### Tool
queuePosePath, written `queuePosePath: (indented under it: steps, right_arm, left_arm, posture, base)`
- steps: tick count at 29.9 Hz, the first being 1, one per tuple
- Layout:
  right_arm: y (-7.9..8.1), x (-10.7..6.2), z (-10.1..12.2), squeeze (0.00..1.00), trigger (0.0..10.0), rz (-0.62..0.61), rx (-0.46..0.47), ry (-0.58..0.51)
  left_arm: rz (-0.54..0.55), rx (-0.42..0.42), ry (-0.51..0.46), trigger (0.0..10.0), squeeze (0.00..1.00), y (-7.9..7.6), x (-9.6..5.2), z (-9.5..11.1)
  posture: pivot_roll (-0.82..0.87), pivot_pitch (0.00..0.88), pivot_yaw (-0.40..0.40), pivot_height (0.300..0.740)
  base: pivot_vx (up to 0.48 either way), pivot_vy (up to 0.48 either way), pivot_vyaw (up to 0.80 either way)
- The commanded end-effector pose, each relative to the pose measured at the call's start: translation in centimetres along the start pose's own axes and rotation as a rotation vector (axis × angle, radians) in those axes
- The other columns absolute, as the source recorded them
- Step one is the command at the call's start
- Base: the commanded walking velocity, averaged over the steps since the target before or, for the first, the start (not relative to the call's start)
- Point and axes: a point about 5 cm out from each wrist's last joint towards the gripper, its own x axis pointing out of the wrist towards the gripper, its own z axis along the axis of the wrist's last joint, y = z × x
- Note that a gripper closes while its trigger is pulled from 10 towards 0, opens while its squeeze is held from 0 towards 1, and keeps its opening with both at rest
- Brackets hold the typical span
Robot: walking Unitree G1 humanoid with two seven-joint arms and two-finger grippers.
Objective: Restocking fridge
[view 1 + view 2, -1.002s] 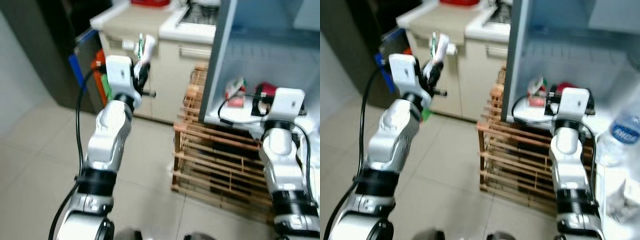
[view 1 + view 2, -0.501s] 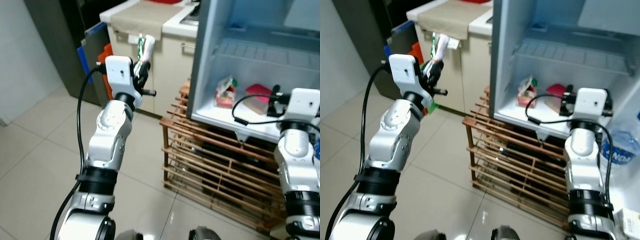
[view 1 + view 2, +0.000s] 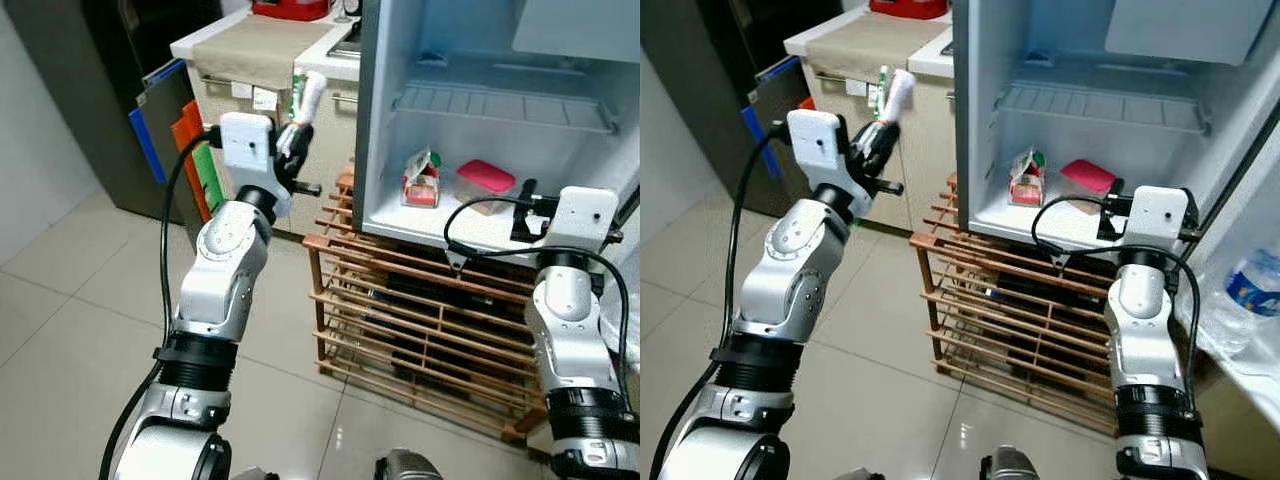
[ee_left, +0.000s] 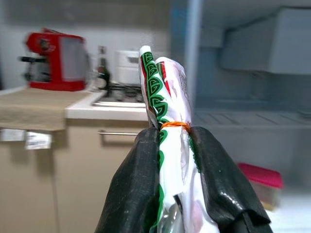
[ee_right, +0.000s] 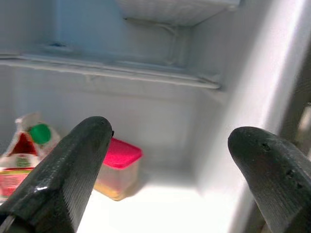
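Note:
My left gripper is raised in front of the kitchen counter and shut on a white and green plastic packet tied with an orange band. The packet sticks up above the fingers. To its right stands the open small fridge. A red and white carton and a clear box with a pink lid rest on the fridge floor. My right gripper is open at the fridge's front edge, pointing inside with nothing between its fingers.
The fridge stands on a slatted wooden crate. A wire shelf spans its upper part. Left of it a beige counter holds a red appliance. Coloured boards lean by a dark cabinet. A water bottle is at right.
The view has swung so the fridge interior now sits more to the left and closer. My left gripper still holds the packet; my right gripper is nearer the fridge opening.

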Motion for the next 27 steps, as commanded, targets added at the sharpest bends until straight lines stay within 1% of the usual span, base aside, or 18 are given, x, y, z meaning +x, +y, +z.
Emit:
queuePosePath:
  steps: [1, 3, 4, 5, 6, 8, 9, 10, 11, 12, 14, 17, 23, 24, 27]
  right_arm:
    - [0.8, -0.2, 0.8, 0.0, 10.0, 0.029, 0.022, -0.034]
    - [1.5, -0.5, 1.4, 0.0, 10.0, 0.059, 0.054, -0.056]
    - [1.5, -0.5, 1.4, 0.0, 10.0, 0.059, 0.054, -0.056]
    - [2.2, -1.4, 2.1, 0.0, 10.0, 0.119, 0.081, -0.083]
    - [2.2, -1.4, 2.1, 0.0, 10.0, 0.119, 0.081, -0.083]
    - [2.6, -2.6, 2.0, 0.0, 10.0, 0.17, 0.085, -0.075]
    - [2.7, -3.3, 1.7, 0.0, 10.0, 0.19, 0.082, -0.062]
    - [2.7, -3.3, 1.7, 0.0, 10.0, 0.19, 0.082, -0.062]
    - [2.6, -3.9, 1.3, 0.0, 10.0, 0.201, 0.08, -0.047]
    - [2.6, -3.9, 1.3, 0.0, 10.0, 0.201, 0.08, -0.047]
    - [2.2, -4.8, 0.6, 0.0, 10.0, 0.197, 0.078, -0.013]
    - [1.8, -5.1, 0.5, 0.0, 10.0, 0.192, 0.071, -0.009]
    - [1.6, -5.4, 0.9, 0.0, 10.0, 0.207, 0.056, -0.018]
    - [1.7, -5.4, 1.1, 0.0, 10.0, 0.214, 0.054, -0.024]
    - [1.8, -5.4, 1.1, 0.0, 10.0, 0.226, 0.052, -0.022]
  left_arm:
    - [-0.022, 0.005, -0.009, 10.0, 0.0, -0.1, -0.1, 0.4]
    - [-0.034, 0.005, -0.006, 10.0, 0.0, -0.3, -0.1, 0.4]
    - [-0.034, 0.005, -0.006, 10.0, 0.0, -0.3, -0.1, 0.4]
    - [-0.042, 0.005, -0.002, 10.0, 0.0, -0.4, -0.1, 0.3]
    - [-0.042, 0.005, -0.002, 10.0, 0.0, -0.4, -0.1, 0.3]
    - [-0.049, 0.006, 0.002, 10.0, 0.0, -0.4, -0.1, 0.3]
    - [-0.057, 0.004, 0.004, 10.0, 0.0, -0.5, -0.1, 0.2]
    - [-0.057, 0.004, 0.004, 10.0, 0.0, -0.5, -0.1, 0.2]
    - [-0.063, 0.001, 0.007, 10.0, 0.0, -0.7, 0.0, 0.1]
    - [-0.063, 0.001, 0.007, 10.0, 0.0, -0.7, 0.0, 0.1]
    - [-0.076, -0.014, 0.009, 10.0, 0.0, -1.0, 0.3, 0.0]
    - [-0.099, -0.017, 0.001, 10.0, 0.0, -1.3, 0.7, 0.1]
    - [-0.127, -0.02, -0.012, 10.0, 0.0, -1.5, 1.4, 0.3]
    - [-0.142, -0.024, -0.018, 10.0, 0.0, -1.7, 1.5, 0.3]
    - [-0.16, -0.029, -0.02, 10.0, 0.0, -1.8, 1.6, 0.3]
  posture:
    - [-0.15, 0.0, 0.062, 0.711]
    - [-0.15, 0.0, 0.057, 0.711]
    - [-0.15, 0.0, 0.057, 0.711]
    - [-0.14, 0.0, 0.055, 0.711]
    - [-0.14, 0.0, 0.055, 0.711]
    - [-0.14, 0.0, 0.055, 0.711]
    - [-0.15, 0.0, 0.049, 0.711]
    - [-0.15, 0.0, 0.049, 0.711]
    - [-0.16, 0.0, 0.046, 0.711]
    - [-0.16, 0.0, 0.046, 0.711]
    - [-0.16, 0.0, 0.046, 0.711]
    - [-0.16, 0.0, 0.046, 0.711]
    - [-0.16, 0.0, 0.046, 0.711]
    - [-0.19, 0.0, 0.056, 0.711]
    - [-0.19, 0.0, 0.056, 0.711]
  base:
    - [0.0, 0.0, 0.0]
    - [0.0, 0.0, 0.0]
    - [0.0, 0.0, 0.0]
    - [0.0, 0.0, 0.0]
    - [0.0, 0.0, 0.0]
    - [0.0, 0.0, 0.0]
    - [0.0, 0.0, 0.0]
    - [0.0, 0.0, 0.0]
    - [0.0, 0.0, 0.0]
    - [0.0, 0.0, 0.0]
    - [0.0, 0.0, 0.0]
    - [0.0, 0.0, 0.0]
    - [0.366, -0.307, 0.0]
    - [0.431, 0.0, 0.0]
    - [0.439, 0.0, 0.0]
